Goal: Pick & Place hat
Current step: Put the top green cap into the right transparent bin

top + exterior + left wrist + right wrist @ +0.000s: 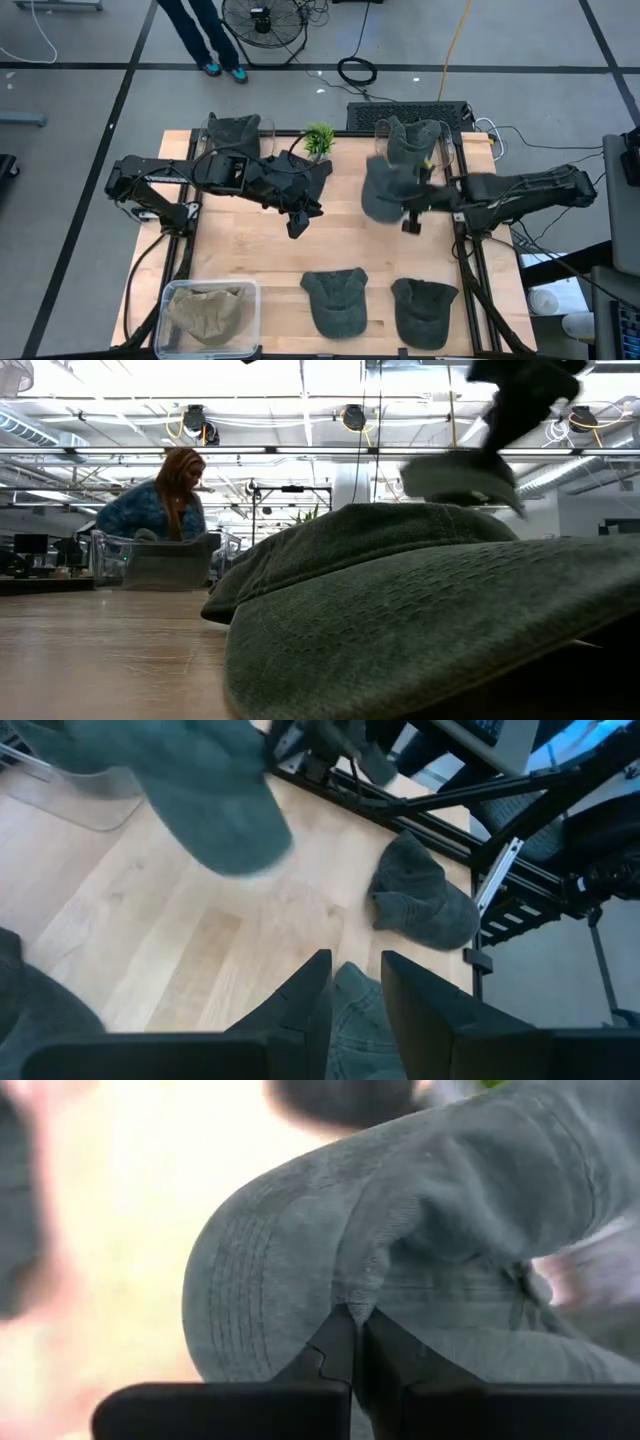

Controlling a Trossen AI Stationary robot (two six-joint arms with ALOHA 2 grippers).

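Tabletop (250,260) mostly free: our right gripper (410,222) clenches a hat (385,190) at 1 o'clock, left gripper (297,228) released, so we lower slowly, then release.

Open-plan robotics lab; ceiling ducts (195,420); floor fan (265,25); monitor desks (30,550)

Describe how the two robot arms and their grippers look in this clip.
Both arms are dark, almost black, built of blocky jointed segments with black cables looping along them. The left gripper has two flat, dark, angular fingers. The right gripper has similar dark fingers with stepped inner edges. No markings are legible.
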